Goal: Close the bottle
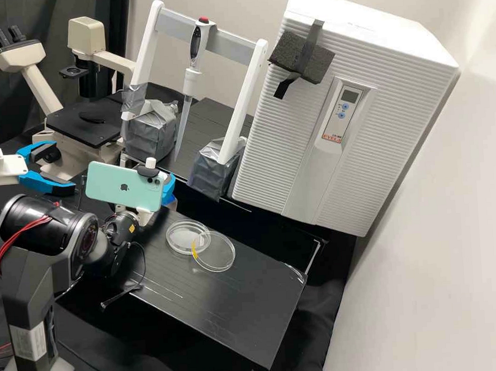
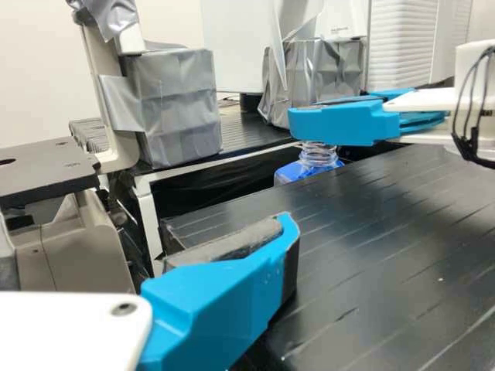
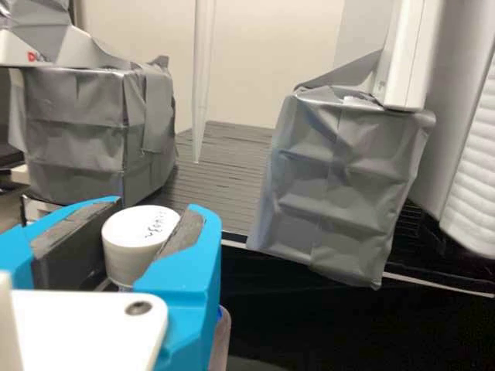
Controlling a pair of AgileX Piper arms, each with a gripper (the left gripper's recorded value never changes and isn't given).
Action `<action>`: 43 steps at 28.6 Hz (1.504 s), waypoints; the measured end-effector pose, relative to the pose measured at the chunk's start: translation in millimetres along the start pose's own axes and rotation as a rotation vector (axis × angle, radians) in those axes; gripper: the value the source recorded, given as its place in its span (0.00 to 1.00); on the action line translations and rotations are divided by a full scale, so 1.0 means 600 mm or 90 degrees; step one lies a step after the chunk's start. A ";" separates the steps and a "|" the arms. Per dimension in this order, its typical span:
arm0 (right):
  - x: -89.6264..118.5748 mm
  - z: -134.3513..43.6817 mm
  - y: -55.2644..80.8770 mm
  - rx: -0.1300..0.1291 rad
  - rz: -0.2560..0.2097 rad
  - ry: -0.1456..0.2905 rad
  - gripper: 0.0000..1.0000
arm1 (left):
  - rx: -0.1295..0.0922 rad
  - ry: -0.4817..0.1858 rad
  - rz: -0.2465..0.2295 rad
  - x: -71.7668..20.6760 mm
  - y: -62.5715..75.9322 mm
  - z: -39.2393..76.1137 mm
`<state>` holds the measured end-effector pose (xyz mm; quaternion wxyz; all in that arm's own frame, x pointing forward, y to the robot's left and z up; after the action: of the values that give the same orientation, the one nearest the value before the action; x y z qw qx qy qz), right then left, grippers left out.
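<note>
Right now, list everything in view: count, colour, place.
bottle: one, clear, blue label, beyond the bench edge
cap: one, white, in the right fingers, over the bottle
dishes: two, clear, overlapping on the bench
stand: one, white, behind the bench
pipette: one, white and grey, hanging in the stand
blocks: two, grey-taped, at the stand's feet
microscope: one, beige, far left
cabinet: one, white, ribbed, right
foam: one, black, taped on the cabinet
phone: one, mint, on the arm by the cap
left fingers: two, blue, open, by the microscope
right fingers: two, blue, shut on the cap
</note>
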<state>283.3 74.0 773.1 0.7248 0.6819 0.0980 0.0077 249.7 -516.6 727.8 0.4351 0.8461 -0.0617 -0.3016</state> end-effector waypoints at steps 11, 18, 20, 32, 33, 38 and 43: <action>-0.007 0.003 -0.002 0.000 -0.002 -0.002 0.00 | -0.001 -0.001 0.000 0.000 0.000 0.002; -0.005 0.001 -0.001 0.000 0.000 0.000 0.00 | 0.006 0.003 0.003 0.000 0.001 0.002; -0.002 -0.001 0.001 0.000 0.004 0.003 0.00 | 0.006 0.003 0.003 0.000 0.001 0.002; 0.010 0.002 0.006 0.001 0.000 -0.009 0.00 | 0.005 0.005 0.004 0.001 0.001 0.002; 0.010 0.002 0.006 0.001 0.000 -0.009 0.00 | 0.005 0.005 0.004 0.001 0.001 0.002; 0.010 0.002 0.006 0.001 0.000 -0.009 0.00 | 0.006 0.004 0.007 0.002 0.004 0.002; 0.010 0.002 0.006 0.001 0.000 -0.009 1.00 | 0.011 0.005 0.008 0.005 0.009 0.003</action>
<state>289.8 73.9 775.7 0.7251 0.6824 0.0924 0.0028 251.8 -522.1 729.9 0.4299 0.8505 -0.0684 -0.2952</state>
